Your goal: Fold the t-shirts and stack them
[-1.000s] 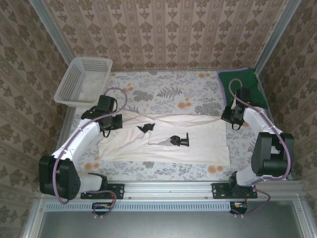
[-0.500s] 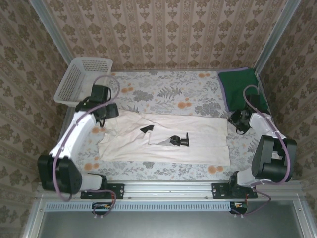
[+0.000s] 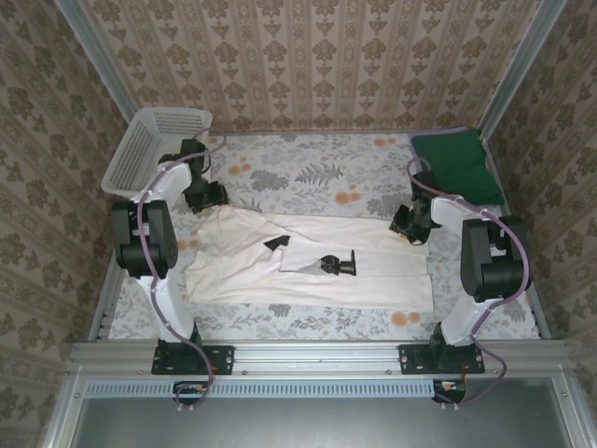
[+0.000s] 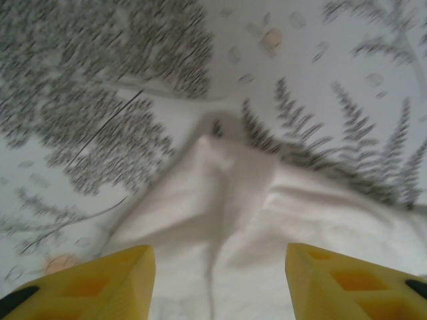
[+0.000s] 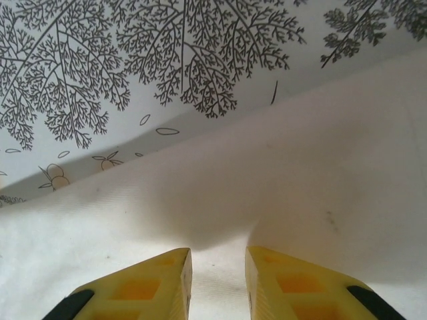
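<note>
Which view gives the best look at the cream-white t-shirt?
Top external: the whole cream-white t-shirt lies spread out, black print visible. Left wrist shows a blurred corner; right wrist, a plain stretch along its edge.

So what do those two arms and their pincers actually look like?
The left arm and right arm are white tubes joined by chunky black joints, with a purplish-grey cable looping alongside. The left gripper and right gripper have blocky yellow fingers with black patches.
</note>
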